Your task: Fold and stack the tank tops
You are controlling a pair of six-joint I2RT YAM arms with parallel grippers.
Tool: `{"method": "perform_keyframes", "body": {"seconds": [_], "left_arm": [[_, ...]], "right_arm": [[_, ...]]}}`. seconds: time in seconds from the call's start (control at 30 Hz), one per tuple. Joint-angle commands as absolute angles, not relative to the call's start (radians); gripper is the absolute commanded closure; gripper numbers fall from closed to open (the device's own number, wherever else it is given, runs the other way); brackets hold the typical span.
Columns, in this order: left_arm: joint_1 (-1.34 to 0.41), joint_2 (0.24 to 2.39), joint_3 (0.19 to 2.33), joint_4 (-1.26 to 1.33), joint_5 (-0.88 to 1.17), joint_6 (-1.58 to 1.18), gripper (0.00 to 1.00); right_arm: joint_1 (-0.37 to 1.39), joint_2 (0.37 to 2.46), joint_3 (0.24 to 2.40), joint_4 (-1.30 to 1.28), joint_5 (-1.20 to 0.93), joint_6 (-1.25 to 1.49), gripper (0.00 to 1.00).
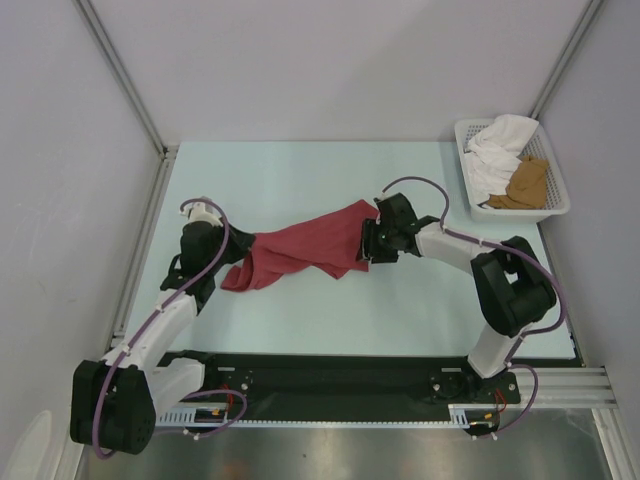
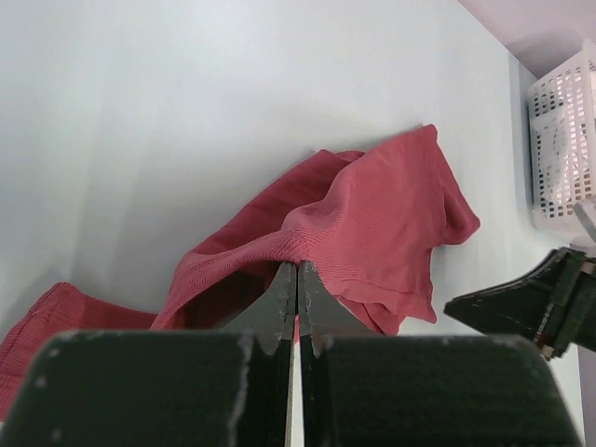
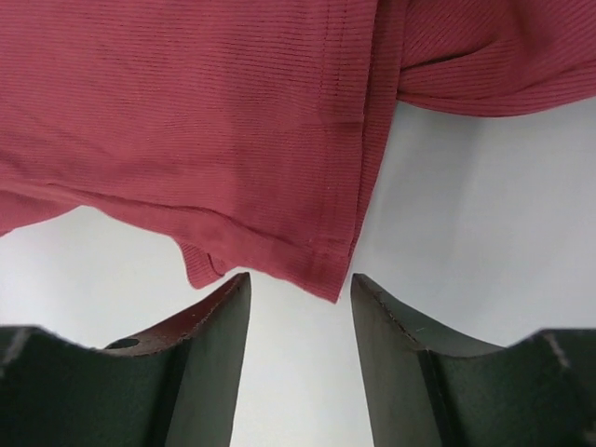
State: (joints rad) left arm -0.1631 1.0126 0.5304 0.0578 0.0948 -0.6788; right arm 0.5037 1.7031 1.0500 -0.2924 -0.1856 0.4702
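The dark red tank top [image 1: 305,250] lies bunched across the middle of the table, stretched between both arms. My left gripper [image 1: 238,252] is shut on its left part; in the left wrist view the closed fingertips [image 2: 298,270] pinch a fold of the red cloth [image 2: 372,223]. My right gripper [image 1: 366,240] is open at the top's right end; in the right wrist view its jaws stand apart [image 3: 300,284] with a hemmed corner of the red cloth [image 3: 214,140] just ahead of them, not gripped. The tan-brown tank top [image 1: 526,184] lies in the basket.
A white mesh basket [image 1: 556,212] stands at the back right corner, holding a white cloth [image 1: 495,150] beside the tan-brown top. It also shows in the left wrist view [image 2: 562,140]. Grey walls enclose the table on three sides.
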Motion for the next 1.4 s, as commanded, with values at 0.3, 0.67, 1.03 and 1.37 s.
{"method": "perform_keyframes", "body": {"seconds": [0.3, 0.67, 1.03, 1.37], "left_arm": [[-0.153, 1.017, 0.505, 0.123, 0.147, -0.652, 1.00], [-0.153, 1.028, 0.500, 0.137, 0.158, -0.652, 1.00], [-0.181, 1.015, 0.548, 0.141, 0.203, -0.641, 1.00], [-0.181, 1.037, 0.839, -0.018, 0.230, -0.618, 1.00]], "right_arm": [[0.540, 1.812, 1.100, -0.258, -0.135, 0.502, 0.60], [0.546, 1.859, 1.126, -0.285, -0.057, 0.488, 0.79], [0.496, 1.611, 1.149, -0.344, 0.055, 0.430, 1.00], [0.365, 1.398, 1.376, -0.423, -0.034, 0.338, 1.00]]}}
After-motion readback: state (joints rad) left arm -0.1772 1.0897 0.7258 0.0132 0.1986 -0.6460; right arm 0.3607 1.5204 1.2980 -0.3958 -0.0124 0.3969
